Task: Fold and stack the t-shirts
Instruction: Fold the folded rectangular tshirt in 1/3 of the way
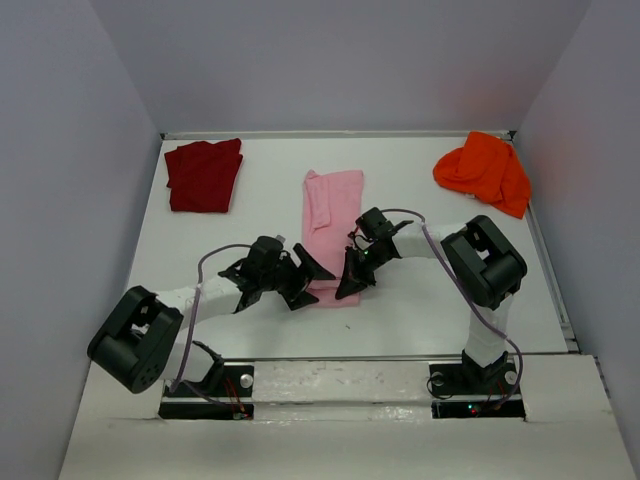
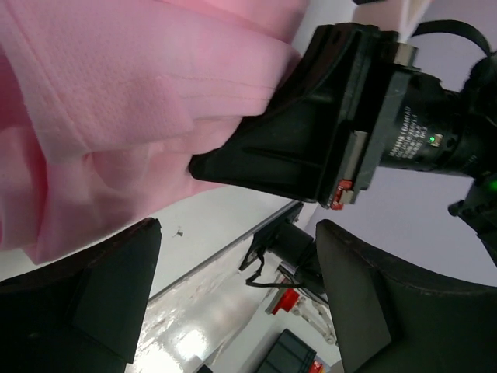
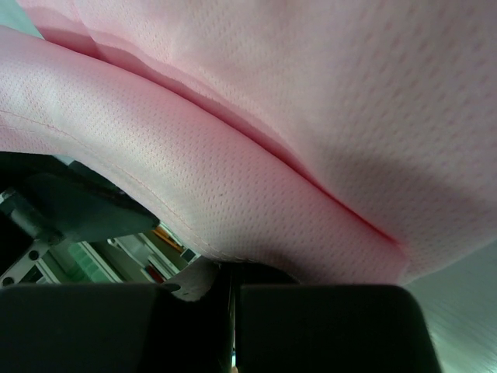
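A light pink t-shirt [image 1: 332,215] lies folded into a long strip at the middle of the white table [image 1: 440,300]. My right gripper [image 1: 352,278] is at the strip's near right corner, shut on the pink t-shirt [image 3: 272,116]; the hem rises from the closed right gripper [image 3: 233,289] and I see daylight under it. My left gripper [image 1: 308,282] stands open at the near left corner, nothing between its fingers; in its wrist view the left gripper [image 2: 239,230] faces the pink t-shirt [image 2: 116,116] and the right gripper [image 2: 311,132]. A dark red t-shirt [image 1: 204,175] lies folded at the far left. An orange t-shirt [image 1: 485,170] is bunched at the far right.
Grey walls close in the table on the left, back and right. A raised rail [image 1: 340,134] runs along the far edge and another [image 1: 550,270] along the right side. Both arm bases [image 1: 340,385] sit on the near ledge.
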`<state>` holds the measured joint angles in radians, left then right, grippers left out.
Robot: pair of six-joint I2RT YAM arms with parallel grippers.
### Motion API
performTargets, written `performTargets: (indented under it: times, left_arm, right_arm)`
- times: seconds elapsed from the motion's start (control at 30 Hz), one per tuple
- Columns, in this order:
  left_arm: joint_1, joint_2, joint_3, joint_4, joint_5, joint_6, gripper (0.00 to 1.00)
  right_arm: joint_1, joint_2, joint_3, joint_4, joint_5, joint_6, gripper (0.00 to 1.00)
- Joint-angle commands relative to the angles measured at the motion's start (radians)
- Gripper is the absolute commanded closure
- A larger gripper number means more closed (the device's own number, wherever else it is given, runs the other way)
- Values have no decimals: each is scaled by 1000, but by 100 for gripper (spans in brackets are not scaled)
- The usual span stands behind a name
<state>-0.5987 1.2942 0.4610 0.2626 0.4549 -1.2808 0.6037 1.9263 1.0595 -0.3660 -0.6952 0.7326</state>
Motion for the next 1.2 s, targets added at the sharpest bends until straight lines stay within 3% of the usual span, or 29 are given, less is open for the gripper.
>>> performTargets:
  times: [0.0, 0.8, 1.17]
  left_arm:
    - [-16, 40, 42, 44, -56, -17, 11]
    - [-23, 267, 212, 66, -143, 41, 11]
    - [7, 332, 381, -29, -246, 149, 11]
  right_arm:
    - [10, 10, 19, 16, 37, -18, 100]
    - [10, -20, -30, 35, 25, -21, 100]
    - [10, -41, -52, 38, 22, -22, 100]
